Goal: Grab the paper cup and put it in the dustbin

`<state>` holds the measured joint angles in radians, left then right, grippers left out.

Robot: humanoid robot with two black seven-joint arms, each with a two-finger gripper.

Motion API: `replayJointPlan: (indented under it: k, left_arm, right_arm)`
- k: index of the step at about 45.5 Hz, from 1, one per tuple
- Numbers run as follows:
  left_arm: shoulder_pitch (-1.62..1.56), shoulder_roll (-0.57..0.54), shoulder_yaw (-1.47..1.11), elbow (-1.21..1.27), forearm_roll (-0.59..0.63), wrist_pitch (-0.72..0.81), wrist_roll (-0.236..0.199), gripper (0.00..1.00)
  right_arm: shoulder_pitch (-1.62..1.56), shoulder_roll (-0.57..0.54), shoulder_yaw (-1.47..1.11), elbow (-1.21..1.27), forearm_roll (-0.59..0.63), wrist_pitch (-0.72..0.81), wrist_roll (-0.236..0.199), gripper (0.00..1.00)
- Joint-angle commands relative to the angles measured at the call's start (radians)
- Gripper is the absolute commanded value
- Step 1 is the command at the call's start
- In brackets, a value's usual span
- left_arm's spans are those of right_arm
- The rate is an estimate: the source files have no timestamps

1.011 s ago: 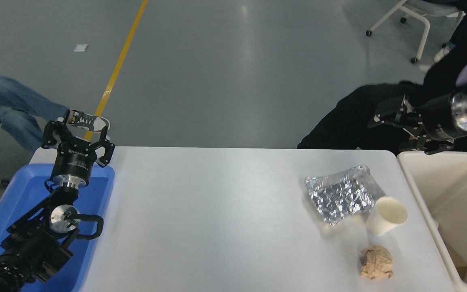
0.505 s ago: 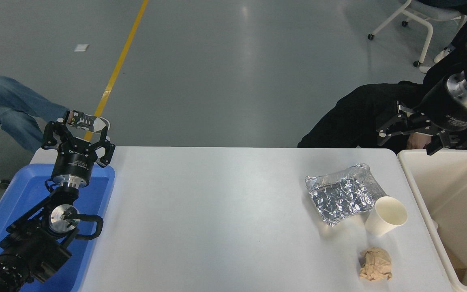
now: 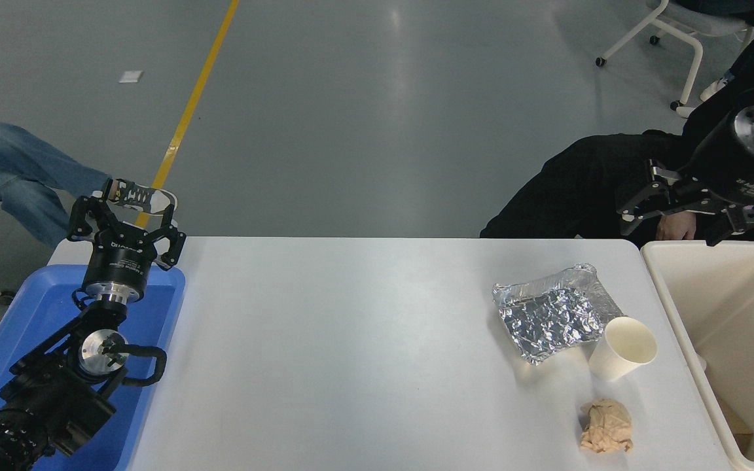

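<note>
The white paper cup point(image 3: 623, 356) lies tilted on the table at the right, its cream mouth facing up, touching the near right corner of a silver foil tray. The cream-white dustbin point(image 3: 678, 314) stands at the table's right edge, just right of the cup. My right gripper point(image 3: 675, 219) is open and empty, high above the dustbin's far left corner, well beyond the cup. My left gripper point(image 3: 125, 216) is open and parked at the lower left over a blue tray.
A crinkled silver foil tray point(image 3: 550, 317) lies beside the cup. A crumpled tan paper ball point(image 3: 606, 425) lies near the front edge. A blue tray point(image 3: 30, 314) sits at the left. A person in black sits beyond the table at the right; another person's legs are at far left.
My right gripper has turned its fingers from pointing left to pointing down and shifted slightly right above the dustbin's far corner. The cup and other things have not moved.
</note>
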<state>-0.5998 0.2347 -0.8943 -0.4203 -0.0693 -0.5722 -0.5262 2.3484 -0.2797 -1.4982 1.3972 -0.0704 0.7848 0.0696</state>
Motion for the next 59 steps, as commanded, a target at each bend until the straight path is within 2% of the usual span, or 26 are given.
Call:
replayJointPlan:
  k: [1,19,30,39,59]
  left_arm:
    - [0.0,0.0,0.0,0.0,0.0,0.0,0.0,0.99]
    - [0.0,0.0,0.0,0.0,0.0,0.0,0.0,0.99]
    - [0.0,0.0,0.0,0.0,0.0,0.0,0.0,0.99]
    - [0.0,0.0,0.0,0.0,-0.001,0.0,0.0,0.99]
    - [0.0,0.0,0.0,0.0,0.0,0.0,0.0,0.99]
  right_arm:
    - [-0.032,-0.026,0.004,0.002,-0.019,0.001,-0.002,1.0]
    - [-0.205,-0.111,0.027,-0.064,-0.029,0.001,-0.004,1.0]
    - [-0.437,-0.122,0.047,-0.171,-0.029,-0.182,-0.019,1.0]
    - [-0.659,-0.24,0.211,-0.277,-0.034,-0.295,-0.017,1.0]
    - [-0.945,-0.196,0.311,-0.428,-0.045,-0.42,-0.019,1.0]
